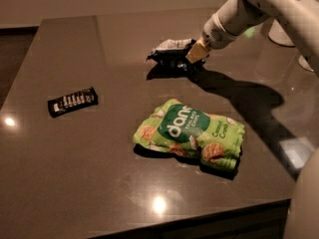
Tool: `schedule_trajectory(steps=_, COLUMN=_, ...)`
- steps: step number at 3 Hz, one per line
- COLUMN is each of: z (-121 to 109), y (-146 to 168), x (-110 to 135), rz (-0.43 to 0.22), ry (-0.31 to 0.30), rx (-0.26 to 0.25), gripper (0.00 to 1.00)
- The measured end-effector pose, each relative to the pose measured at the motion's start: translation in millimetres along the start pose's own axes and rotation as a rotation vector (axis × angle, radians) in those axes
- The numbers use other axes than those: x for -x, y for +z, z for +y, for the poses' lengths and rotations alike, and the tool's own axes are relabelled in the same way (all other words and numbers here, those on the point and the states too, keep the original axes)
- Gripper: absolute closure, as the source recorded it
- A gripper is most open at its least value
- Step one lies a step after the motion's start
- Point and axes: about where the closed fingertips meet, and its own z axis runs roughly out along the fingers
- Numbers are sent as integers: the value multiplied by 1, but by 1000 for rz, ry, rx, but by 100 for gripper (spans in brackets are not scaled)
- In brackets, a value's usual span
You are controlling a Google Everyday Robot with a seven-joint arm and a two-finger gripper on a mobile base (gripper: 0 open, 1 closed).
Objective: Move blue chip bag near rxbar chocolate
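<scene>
Desk point(99, 183) surface, dark and glossy, fills the view, with a bright spot of reflected light near its front edge, just in front of the green bag point(192, 138). That green bag, crumpled and lettered in white, lies flat toward the front right.

Left of the green bag and slightly farther back, well apart from it, lies the rxbar chocolate point(73, 101). It is a flat black wrapper with rows of white text, its long side running roughly left to right.

Behind the green bag, well apart from it, is the blue chip bag point(169, 51), dark and wrinkled with silvery patches. A dark shadow sits on the desk just beneath it, on the side facing the green bag. The blue chip bag is far from the rxbar chocolate.

The gripper point(195, 54) is at the right end of the blue chip bag, its jaws closed on that bag's edge. From there the white arm point(239, 9) rises up and to the right, behind the green bag. Its broad shadow falls across the desk to the right of the green bag.
</scene>
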Motion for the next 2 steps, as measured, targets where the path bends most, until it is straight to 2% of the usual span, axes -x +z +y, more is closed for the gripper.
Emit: schedule_trajectory(steps=2, z=61, y=17, x=43, rz=-41, ry=-138, rx=129, gripper=100)
